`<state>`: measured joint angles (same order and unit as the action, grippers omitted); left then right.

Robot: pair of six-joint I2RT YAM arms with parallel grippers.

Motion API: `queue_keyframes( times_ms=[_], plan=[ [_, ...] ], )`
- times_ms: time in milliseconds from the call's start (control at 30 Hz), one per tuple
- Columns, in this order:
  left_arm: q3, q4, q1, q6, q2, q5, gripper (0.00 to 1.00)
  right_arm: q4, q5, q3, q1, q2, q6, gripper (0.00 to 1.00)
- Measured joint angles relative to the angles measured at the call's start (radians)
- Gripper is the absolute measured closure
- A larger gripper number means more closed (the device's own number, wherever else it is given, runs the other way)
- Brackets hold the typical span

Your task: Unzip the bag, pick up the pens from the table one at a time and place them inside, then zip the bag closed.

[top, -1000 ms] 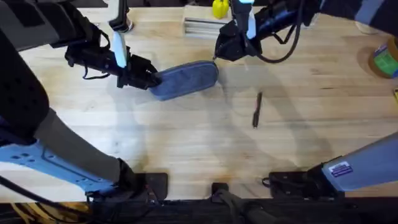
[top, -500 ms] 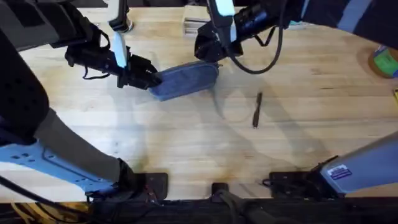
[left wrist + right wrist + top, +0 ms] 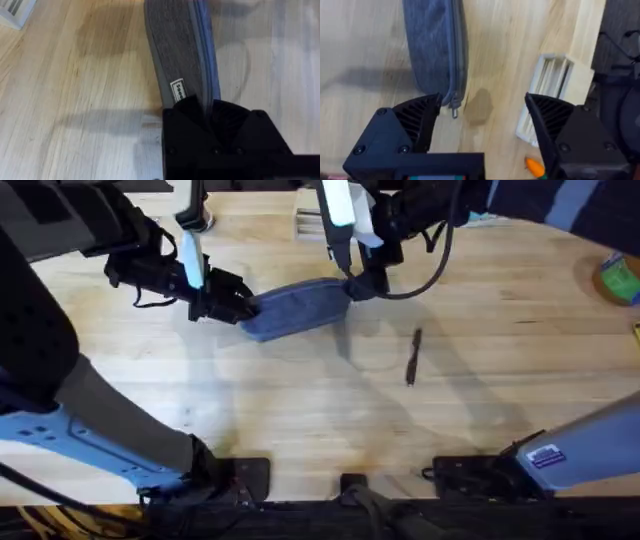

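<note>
The left gripper (image 3: pixel 238 305) reaches across, clamped on the left end of the grey-blue denim pencil pouch (image 3: pixel 297 307) held above the light wooden table (image 3: pixel 300 400). The right gripper (image 3: pixel 482 112) hangs spread wide over its zipper pull (image 3: pixel 454 107). 1 slim dark pen (image 3: pixel 412 356) lies well apart.

From my station, the near end of the denim pencil pouch (image 3: pixel 182 55) vanishes between the left gripper (image 3: pixel 207 117) fingers, its far end cropped by the left wrist frame. Overhead, the right gripper (image 3: pixel 362 284) covers the pouch's right tip, so I cannot tell whether it touches the zipper pull (image 3: pixel 454 113). The pen (image 3: pixel 412 356) is too small to make out cap or tip.
</note>
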<state>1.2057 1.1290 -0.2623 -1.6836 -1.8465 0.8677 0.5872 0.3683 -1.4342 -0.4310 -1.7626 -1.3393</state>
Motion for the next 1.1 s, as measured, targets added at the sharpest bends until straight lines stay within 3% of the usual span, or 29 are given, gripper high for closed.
queue_keyframes(
  times_ms=[233, 600, 1100],
  plan=[
    [0.000, 0.000, 0.000, 0.000, 0.000, 0.000, 0.957, 0.088, 0.006, 0.000, 0.031, 0.000, -0.018, 0.007],
    [0.000, 0.000, 0.000, 0.000, 0.000, 0.000, 0.958, 0.121, 0.194, 0.000, 0.155, -0.036, -0.047, 0.007],
    [0.000, 0.000, 0.000, 0.000, 0.000, 0.000, 0.958, 0.100, 0.250, 0.000, 0.159, -0.150, -0.050, 0.007]
  ],
)
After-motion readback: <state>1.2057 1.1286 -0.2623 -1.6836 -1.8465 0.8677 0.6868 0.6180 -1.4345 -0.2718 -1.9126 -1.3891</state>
